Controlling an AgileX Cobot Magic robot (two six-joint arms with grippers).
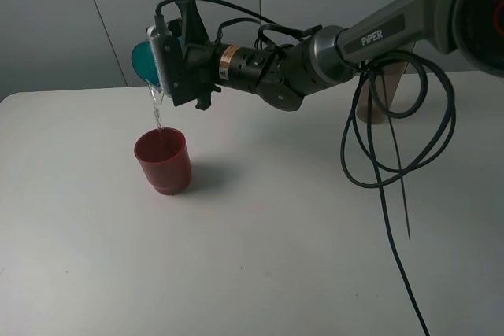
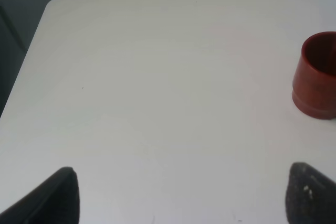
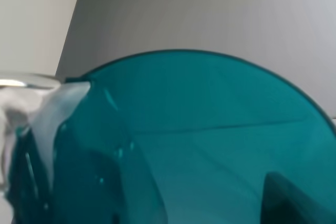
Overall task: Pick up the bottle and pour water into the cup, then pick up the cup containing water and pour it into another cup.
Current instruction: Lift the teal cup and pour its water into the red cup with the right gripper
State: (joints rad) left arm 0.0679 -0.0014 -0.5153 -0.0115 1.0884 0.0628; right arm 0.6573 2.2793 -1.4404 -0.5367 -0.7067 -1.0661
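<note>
My right gripper (image 1: 163,62) reaches across to the left of the exterior view and is shut on the teal bottle (image 1: 143,59). The bottle is tipped on its side above the dark red cup (image 1: 163,161). A thin stream of water (image 1: 157,112) falls from the teal bottle's rim into the red cup, which stands upright on the white table (image 1: 276,257). The teal bottle (image 3: 199,140) fills the right wrist view. My left gripper (image 2: 181,195) is open and empty low over the table, with the red cup (image 2: 316,77) off to one side.
Black cables (image 1: 394,139) hang in loops from the right arm down to the table at the right. A brown cup stands at the back right behind them. The table's rounded corner (image 2: 52,3) and edge show in the left wrist view.
</note>
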